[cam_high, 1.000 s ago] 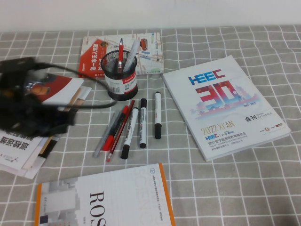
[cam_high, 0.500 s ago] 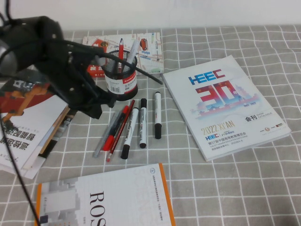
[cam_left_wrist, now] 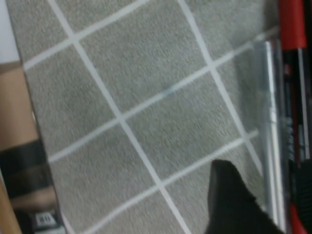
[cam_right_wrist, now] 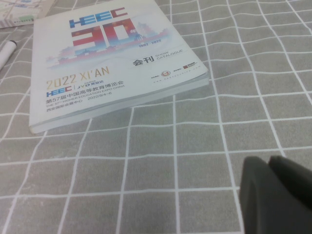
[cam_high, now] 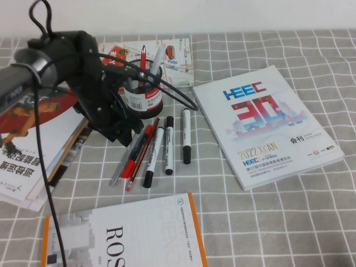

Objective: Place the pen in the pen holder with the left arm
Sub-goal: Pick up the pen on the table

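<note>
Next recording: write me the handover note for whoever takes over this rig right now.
Left end effector: low over the cloth beside the pens, holding nothing; whether it is open is unclear.
Right end effector: parked beyond the HEEC catalogue, holding nothing seen.
Grey-silver pen: lying on the cloth, leftmost of the pen row.
Pen holder: upright behind the row, already holding other pens.
Done: approach only.
Left: grasp, lift, drop into the holder.

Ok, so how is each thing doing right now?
pen: lying flat on the cloth, not picked up.
pen holder: upright, pens sticking out.
markers: capped, lying flat.
catalogue: closed.
left hand: low over the pen's upper end.
right hand: above the cloth by the catalogue.
</note>
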Available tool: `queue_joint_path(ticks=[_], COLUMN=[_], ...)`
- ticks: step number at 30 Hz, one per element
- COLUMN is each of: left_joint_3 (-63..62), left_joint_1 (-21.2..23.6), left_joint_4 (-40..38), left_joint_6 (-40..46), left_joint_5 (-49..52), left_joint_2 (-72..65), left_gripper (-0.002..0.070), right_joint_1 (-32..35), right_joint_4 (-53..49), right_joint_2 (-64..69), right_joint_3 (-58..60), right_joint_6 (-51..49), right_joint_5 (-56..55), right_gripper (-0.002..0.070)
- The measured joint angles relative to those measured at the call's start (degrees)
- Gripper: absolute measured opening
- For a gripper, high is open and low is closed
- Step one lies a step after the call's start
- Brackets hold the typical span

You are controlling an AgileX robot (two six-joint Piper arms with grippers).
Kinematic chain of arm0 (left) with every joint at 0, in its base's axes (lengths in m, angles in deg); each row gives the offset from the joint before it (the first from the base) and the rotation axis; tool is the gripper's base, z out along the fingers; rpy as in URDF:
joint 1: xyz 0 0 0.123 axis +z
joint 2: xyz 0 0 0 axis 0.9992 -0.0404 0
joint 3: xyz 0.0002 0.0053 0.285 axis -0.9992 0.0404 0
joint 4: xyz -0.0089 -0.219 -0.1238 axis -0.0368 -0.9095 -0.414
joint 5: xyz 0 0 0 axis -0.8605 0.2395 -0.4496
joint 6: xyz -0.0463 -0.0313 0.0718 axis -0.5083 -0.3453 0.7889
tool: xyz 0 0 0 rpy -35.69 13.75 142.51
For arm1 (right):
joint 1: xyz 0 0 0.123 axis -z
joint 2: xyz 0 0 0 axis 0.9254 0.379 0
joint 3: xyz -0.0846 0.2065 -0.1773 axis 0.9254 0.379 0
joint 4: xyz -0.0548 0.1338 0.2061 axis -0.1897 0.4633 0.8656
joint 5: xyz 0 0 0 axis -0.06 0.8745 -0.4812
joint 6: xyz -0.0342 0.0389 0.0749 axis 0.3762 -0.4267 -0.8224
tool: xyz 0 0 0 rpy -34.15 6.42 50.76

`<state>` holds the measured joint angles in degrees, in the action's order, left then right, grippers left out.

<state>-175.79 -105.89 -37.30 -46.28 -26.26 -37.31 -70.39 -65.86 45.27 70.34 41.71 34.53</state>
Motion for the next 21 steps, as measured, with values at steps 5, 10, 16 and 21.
queue_joint_path(ticks=[5,10,16,21], left_joint_3=[-0.24,-0.48,-0.59,-1.17], left_joint_1=[0.00,0.00,0.00,-0.10], left_joint_4=[0.86,1.06,1.28,1.28], left_joint_6=[0.24,0.55,0.69,0.69], left_joint_5=[-1.52,-1.88,-2.16,-0.77], left_joint_2=[-1.86,-3.02,-3.66,-3.71], left_gripper=[0.0298,0.0305,0.0305,0.0305], right_joint_1=[0.00,0.00,0.00,0.00], right_joint_4=[0.00,0.00,0.00,0.00], right_joint_2=[0.00,0.00,0.00,0.00], right_joint_3=[0.00,0.00,0.00,0.00], right_joint_6=[0.00,0.00,0.00,0.00], right_joint_5=[0.00,0.00,0.00,0.00], right_gripper=[-0.0015,-0.0015,-0.0015,-0.0015])
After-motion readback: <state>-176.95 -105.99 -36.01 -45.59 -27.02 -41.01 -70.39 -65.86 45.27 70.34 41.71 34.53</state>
